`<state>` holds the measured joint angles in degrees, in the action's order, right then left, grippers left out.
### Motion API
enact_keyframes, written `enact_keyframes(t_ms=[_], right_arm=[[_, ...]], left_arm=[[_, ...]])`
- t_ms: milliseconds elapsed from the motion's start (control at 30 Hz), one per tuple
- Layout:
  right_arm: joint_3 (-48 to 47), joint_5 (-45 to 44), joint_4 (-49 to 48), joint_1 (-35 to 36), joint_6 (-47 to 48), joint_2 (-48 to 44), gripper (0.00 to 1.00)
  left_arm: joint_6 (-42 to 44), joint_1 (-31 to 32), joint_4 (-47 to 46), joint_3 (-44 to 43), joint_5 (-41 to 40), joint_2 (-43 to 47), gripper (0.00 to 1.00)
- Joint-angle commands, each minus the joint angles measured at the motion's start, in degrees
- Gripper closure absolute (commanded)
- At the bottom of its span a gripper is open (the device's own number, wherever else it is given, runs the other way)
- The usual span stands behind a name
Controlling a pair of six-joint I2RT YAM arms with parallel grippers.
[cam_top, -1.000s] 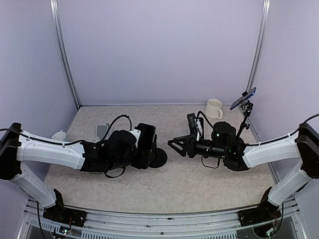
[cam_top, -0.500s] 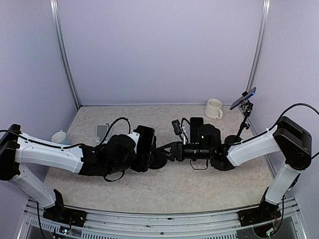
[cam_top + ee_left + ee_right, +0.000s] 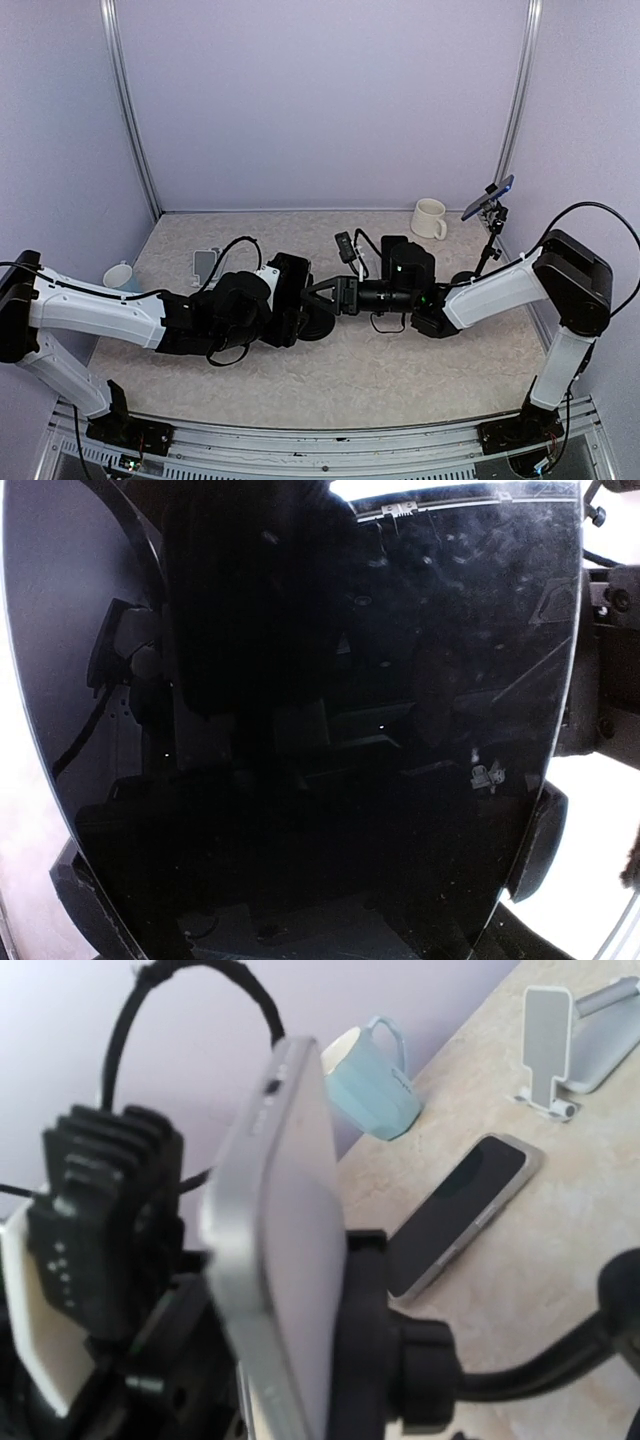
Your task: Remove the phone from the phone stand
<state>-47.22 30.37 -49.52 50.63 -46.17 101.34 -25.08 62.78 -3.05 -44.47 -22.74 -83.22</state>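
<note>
A silver phone [image 3: 293,281] with a black screen stands clamped in a black phone stand with a round base [image 3: 318,318] at mid-table. My left gripper [image 3: 296,292] is against the phone. In the left wrist view the screen [image 3: 350,730] fills the frame, with dark fingers [image 3: 540,840] at its side edges. My right gripper [image 3: 326,296] is open, its fingers spread just right of the stand. The right wrist view shows the phone edge-on [image 3: 280,1210] in the stand's clamp [image 3: 365,1340]; its own fingers are out of frame.
A second phone [image 3: 460,1210] lies flat behind the stand. A white stand [image 3: 205,262] and a light-blue cup [image 3: 118,272] sit at far left. A white mug [image 3: 430,217] and a tripod holding a blue phone [image 3: 488,198] stand at back right.
My right arm has reached left across the table, bringing its open gripper up to the stand. The left arm and the phone have stayed in place.
</note>
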Motion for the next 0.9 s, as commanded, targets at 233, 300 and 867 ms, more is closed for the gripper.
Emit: enact_keyframes(t_ms=[233,300,867], right_arm=[[-0.8,1.0,-2.6,1.0,-2.6,2.7,0.53],[-0.2,0.9,-3.1,1.0,-2.8,2.6,0.56],[0.8,1.6,-2.0,0.6,-2.2,1.5,0.99]], left_arm=[[1.4,0.6,-6.3,-0.7,-1.5,1.6,0.63],[1.7,0.5,-6.1,-0.7,-1.6,1.6,0.63],[-1.1,-0.2,-2.4,-1.3,-7.7,0.3,0.66]])
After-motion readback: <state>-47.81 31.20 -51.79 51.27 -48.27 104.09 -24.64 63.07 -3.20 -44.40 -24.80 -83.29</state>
